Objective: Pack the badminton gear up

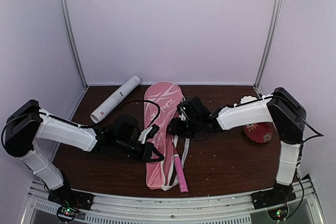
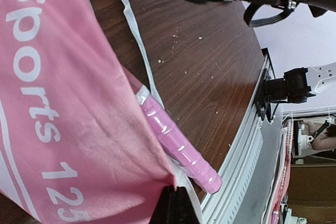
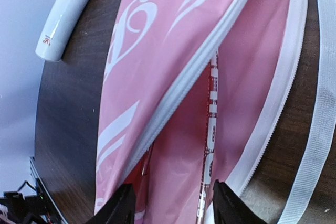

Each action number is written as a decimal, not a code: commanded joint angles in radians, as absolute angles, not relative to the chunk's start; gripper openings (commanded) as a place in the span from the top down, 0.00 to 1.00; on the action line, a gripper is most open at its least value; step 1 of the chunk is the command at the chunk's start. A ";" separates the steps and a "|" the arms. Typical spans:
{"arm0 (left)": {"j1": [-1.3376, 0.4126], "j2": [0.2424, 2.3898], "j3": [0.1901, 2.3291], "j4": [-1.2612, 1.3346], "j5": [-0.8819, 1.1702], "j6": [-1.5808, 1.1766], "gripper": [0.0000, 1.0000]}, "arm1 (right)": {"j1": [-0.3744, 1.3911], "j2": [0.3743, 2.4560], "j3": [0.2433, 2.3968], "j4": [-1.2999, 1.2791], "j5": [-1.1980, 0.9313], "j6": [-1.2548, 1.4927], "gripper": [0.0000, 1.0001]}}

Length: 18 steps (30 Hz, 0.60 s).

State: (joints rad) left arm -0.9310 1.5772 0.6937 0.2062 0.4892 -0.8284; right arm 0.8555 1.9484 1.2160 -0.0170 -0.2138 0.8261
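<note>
**Step in hand: loading the racquets into the cover.**

The cover [image 1: 164,100] lies flat in the middle of the table [image 1: 226,163], with its wide end toward the back wall. One pink racquet handle [image 1: 181,176] projects from the narrow near end, beside a loose white strap [image 2: 134,35]. In the right wrist view we see a red racquet frame [image 3: 211,129] inside the unzipped side, between the two white zipper edges [image 3: 194,72]. We cannot tell whether one racquet or two are inside.

**Left gripper [image 2: 176,188].** The fingers are pressed fully together and pinch the open side edge of the cover, just beside the handle. We judge that this grip anchors the fabric.

**Right gripper [image 3: 173,188].** The fingers [image 3: 122,208] stand clearly apart and hold nothing. The gripper hovers over the open seam, and the frame shows between its fingers.

**Other items.** The white tube [image 1: 115,98] lies at the back left of the table, well apart from the cover. We see no shuttlecocks in any view. A small red dish [image 1: 261,132] sits at the right, near the right arm. It is not part of the gear.

**Next move.** We judge that the racquet needs seating deeper, after which the zipper can be closed. The first calls for the right gripper to go to the pink handle, the second to the zipper pull. We cannot locate the pull in these views. The left grip supplies the counter-tension, so a slack or slipping pinch would let the cover drag along the table. The tube and shuttlecocks are not yet packed.
</note>
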 commanded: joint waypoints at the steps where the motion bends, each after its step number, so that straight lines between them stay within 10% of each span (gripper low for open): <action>1: -0.923 1.588 0.698 0.283 0.528 -0.823 1.00 | 0.844 1.834 1.113 0.069 -0.312 0.722 0.44; 18: -0.923 1.585 0.709 0.239 0.534 -0.803 1.00 | 1.261 1.365 0.632 -0.112 -0.067 0.325 0.37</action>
